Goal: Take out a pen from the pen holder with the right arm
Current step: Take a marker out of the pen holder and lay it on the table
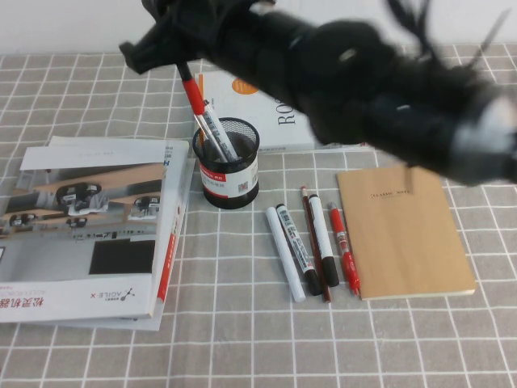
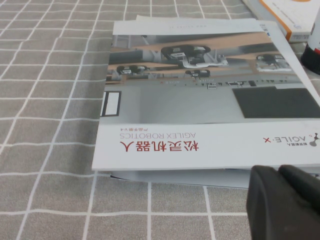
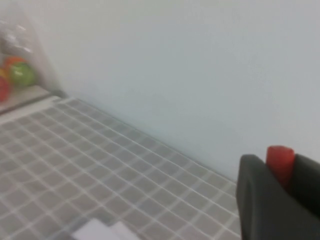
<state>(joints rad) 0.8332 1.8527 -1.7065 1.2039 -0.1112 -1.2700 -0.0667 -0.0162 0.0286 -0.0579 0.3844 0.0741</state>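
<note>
Right gripper [image 1: 171,58] fingers clamp the top of a red pen [image 1: 194,99], whose lower end slants below them into the mesh pen holder [image 1: 230,174]. Left gripper [image 2: 280,175], fingers closed, hovers beside the AgileX booklet [image 2: 200,115] on the desk [image 1: 242,339].

Checked table [image 1: 242,339] carries: brochures [image 1: 81,242] at left, mesh holder [image 1: 229,174] mid, white book [image 1: 258,129] behind it, five loose pens [image 1: 323,238], tan notebook [image 1: 401,230] at right.
</note>
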